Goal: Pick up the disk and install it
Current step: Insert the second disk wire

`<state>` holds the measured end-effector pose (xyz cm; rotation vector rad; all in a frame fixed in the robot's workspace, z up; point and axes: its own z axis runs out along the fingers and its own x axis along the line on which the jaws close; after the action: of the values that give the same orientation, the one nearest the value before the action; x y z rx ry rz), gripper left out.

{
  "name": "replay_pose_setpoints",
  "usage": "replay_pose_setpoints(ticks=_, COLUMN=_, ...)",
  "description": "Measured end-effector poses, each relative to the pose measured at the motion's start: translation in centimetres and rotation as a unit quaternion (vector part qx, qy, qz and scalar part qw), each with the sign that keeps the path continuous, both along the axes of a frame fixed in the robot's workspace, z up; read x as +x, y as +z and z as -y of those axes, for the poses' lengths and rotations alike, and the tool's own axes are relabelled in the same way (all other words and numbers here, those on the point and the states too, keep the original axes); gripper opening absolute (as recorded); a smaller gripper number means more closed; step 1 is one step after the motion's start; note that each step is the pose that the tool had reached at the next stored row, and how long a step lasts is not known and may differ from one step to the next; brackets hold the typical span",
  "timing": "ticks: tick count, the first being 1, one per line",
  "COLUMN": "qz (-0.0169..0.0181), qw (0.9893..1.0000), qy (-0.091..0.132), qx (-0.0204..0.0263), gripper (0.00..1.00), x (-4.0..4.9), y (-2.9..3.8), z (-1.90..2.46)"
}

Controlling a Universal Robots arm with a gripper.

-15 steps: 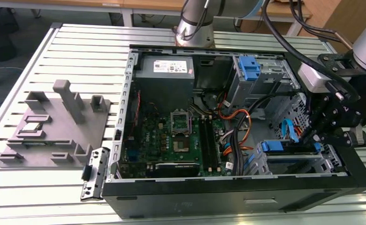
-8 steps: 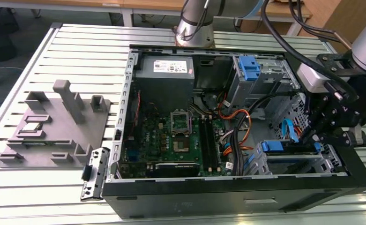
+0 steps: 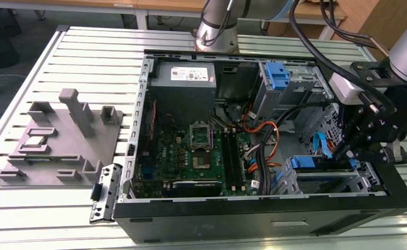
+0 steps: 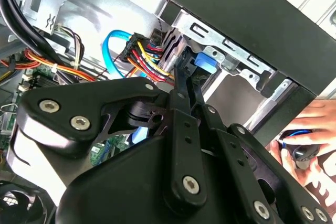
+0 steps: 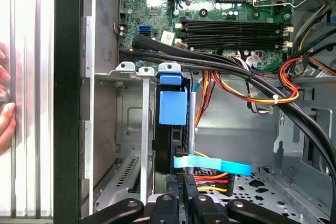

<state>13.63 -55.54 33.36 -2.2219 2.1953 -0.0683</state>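
Disk upright inside drive cage

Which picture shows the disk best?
The first wrist view: the disk stands edge-on in its metal bay, blue rail facing the camera, just ahead of the gripper. The exterior view shows its blue end in the bay; in the second wrist view the gripper hides most of it.

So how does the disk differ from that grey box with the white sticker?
The grey box is bigger, its stickered face in full view; the disk sits half hidden in a metal cage. The disk carries blue plastic, the grey box none. The gripper is at the disk, far from the grey box. Both sit inside the case.
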Motion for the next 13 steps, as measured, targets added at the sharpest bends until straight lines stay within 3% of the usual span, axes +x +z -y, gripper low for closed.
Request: replay_pose_setpoints(ticks=13, qz=0.0, qw=1.0, qy=0.0, qx=-0.0003, gripper=0.16, x=-0.01, y=-0.51, z=0.0)
